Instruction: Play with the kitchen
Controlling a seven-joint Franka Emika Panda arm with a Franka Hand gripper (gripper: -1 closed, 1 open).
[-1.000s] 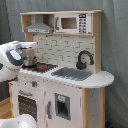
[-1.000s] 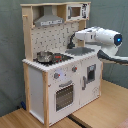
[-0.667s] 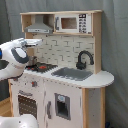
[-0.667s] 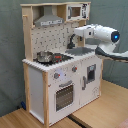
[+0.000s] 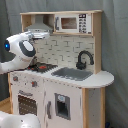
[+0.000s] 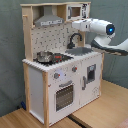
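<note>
Toy kitchen (image 5: 65,75) (image 6: 60,65) stands on a light wood floor (image 6: 110,107) against a grey-green curtain (image 5: 115,40). It fills most of both exterior views.

Top section: grey hood (image 5: 40,26) (image 6: 48,20) on one side, microwave cabinet (image 5: 75,23) (image 6: 77,11) on the other. White tiled backsplash (image 5: 60,50) below them.

Counter level: black curved faucet (image 5: 84,59) (image 6: 74,39) at the back of the grey sink (image 5: 72,74) (image 6: 80,51). Stovetop (image 6: 57,58) just beside the sink, with a metal pot (image 6: 44,56) sitting on it. In the first exterior view the stovetop is partly hidden behind the arm, with a dark patch with some red visible there.

Lower front: oven door (image 5: 25,104) (image 6: 64,96) under the stove, knobs (image 6: 64,73) above it. A second door with a dark panel (image 5: 61,107) (image 6: 90,74) sits under the sink.

Arm (image 5: 19,50) (image 6: 102,31): white, rounded, blue light on a joint. It comes in from the first exterior view's left and from the second exterior view's right. The forward end is up high, level with the underside of the hood and microwave, above the counter.

Gripper (image 5: 41,35) (image 6: 75,25): sits just below the hood in the first exterior view, and in front of the backsplash above the faucet in the second exterior view. Can't tell if it's spread or pressed together, and can't tell whether it touches the kitchen.

Another white rounded robot part (image 5: 17,121) sits at the bottom edge of the first exterior view, in front of the oven side.
</note>
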